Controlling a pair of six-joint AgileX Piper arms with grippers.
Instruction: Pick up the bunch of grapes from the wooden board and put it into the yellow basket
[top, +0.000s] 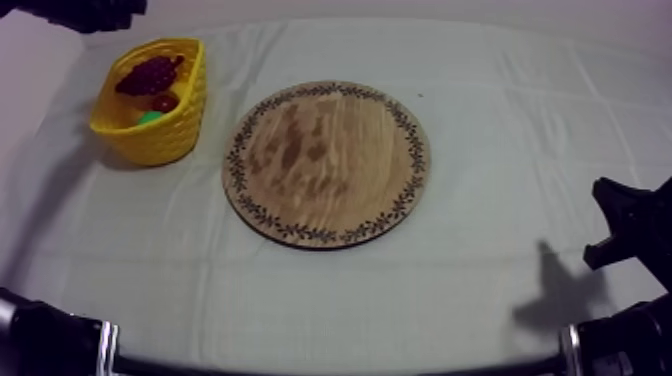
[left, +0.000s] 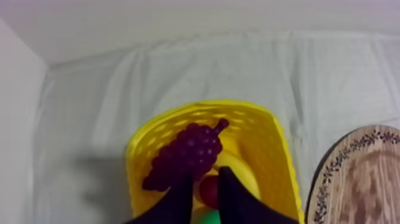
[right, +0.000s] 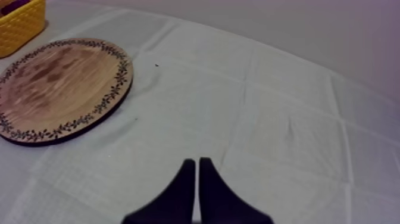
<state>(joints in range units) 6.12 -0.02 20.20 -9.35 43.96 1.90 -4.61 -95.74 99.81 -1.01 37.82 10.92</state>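
The top view looks down at a slant from the near edge of the cloth (top: 480, 270), taking in the whole wooden board (top: 327, 163) and the yellow basket (top: 168, 140) left of it. The left wrist view hangs close above the basket, facing into it, the board's rim alongside. The right wrist view sits low over the cloth, facing the board and a basket corner.

Grapes (top: 150, 75) lie in yellow basket (top: 168, 140); board (top: 327, 163) beside.
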